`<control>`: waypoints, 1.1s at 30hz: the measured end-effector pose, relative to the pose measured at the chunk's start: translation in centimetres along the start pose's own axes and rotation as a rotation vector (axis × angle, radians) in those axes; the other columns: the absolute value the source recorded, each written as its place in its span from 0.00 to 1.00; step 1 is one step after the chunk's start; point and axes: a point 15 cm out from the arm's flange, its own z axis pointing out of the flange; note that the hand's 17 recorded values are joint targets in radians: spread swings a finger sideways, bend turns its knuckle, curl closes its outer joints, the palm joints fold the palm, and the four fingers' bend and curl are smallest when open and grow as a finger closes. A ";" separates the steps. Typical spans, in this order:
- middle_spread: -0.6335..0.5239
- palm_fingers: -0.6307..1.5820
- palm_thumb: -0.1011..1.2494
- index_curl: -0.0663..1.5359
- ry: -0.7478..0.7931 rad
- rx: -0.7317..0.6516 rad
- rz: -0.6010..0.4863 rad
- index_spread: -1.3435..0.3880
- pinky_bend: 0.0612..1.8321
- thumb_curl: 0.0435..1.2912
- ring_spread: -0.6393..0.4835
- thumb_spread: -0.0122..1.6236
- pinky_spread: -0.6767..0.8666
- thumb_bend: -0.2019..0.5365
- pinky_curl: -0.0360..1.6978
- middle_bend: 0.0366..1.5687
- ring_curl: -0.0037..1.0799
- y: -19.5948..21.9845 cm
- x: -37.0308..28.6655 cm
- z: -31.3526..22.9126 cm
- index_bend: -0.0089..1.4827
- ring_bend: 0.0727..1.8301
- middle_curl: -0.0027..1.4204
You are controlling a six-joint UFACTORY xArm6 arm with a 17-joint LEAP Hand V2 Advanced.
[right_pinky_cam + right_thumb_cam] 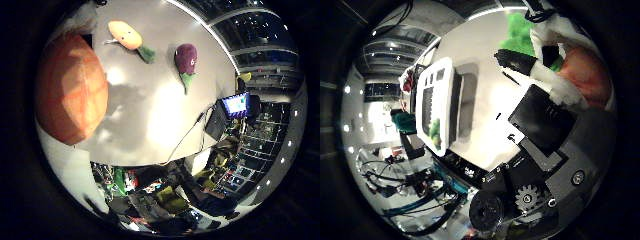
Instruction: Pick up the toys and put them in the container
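A big orange plush toy (70, 95) with green leaves (517, 32) fills the space right at my palm. My right hand (545, 115) has its white and black fingers (520, 60) curled round it, above the white table (150, 110). An orange carrot plush (125, 35) and a purple eggplant plush (186, 59) lie on the table, apart from each other. The white slotted container (445, 75) stands on the same table near its edge, with something green (435, 131) inside.
A lit screen (235, 105) stands just past the table's edge. Beyond the edge (165, 160) lie cluttered shelves and coloured items on the floor.
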 end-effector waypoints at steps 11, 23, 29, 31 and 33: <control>0.47 0.83 0.78 0.44 -0.110 0.038 -0.186 0.67 0.64 0.35 0.42 0.60 0.30 0.25 0.52 0.83 0.53 -1.3 -17.5 -3.3 0.80 0.76 0.43; 0.46 0.80 0.75 0.42 -0.212 0.052 -0.280 0.65 0.60 0.36 0.42 0.60 0.28 0.23 0.54 0.81 0.51 -0.7 -29.0 2.5 0.72 0.76 0.41; 0.42 0.37 0.72 0.38 -0.203 0.016 -0.335 0.54 0.57 0.36 0.40 0.61 0.23 0.24 0.51 0.58 0.49 1.1 -30.3 3.9 0.41 0.64 0.34; 0.47 0.22 0.71 0.33 -0.201 0.002 -0.354 0.51 0.50 0.35 0.53 0.62 0.39 0.24 0.46 0.43 0.35 1.4 -30.1 4.1 0.39 0.46 0.27; 0.49 0.22 0.70 0.30 -0.201 -0.004 -0.374 0.50 0.47 0.35 0.58 0.62 0.47 0.24 0.43 0.38 0.30 1.5 -29.7 4.3 0.37 0.40 0.25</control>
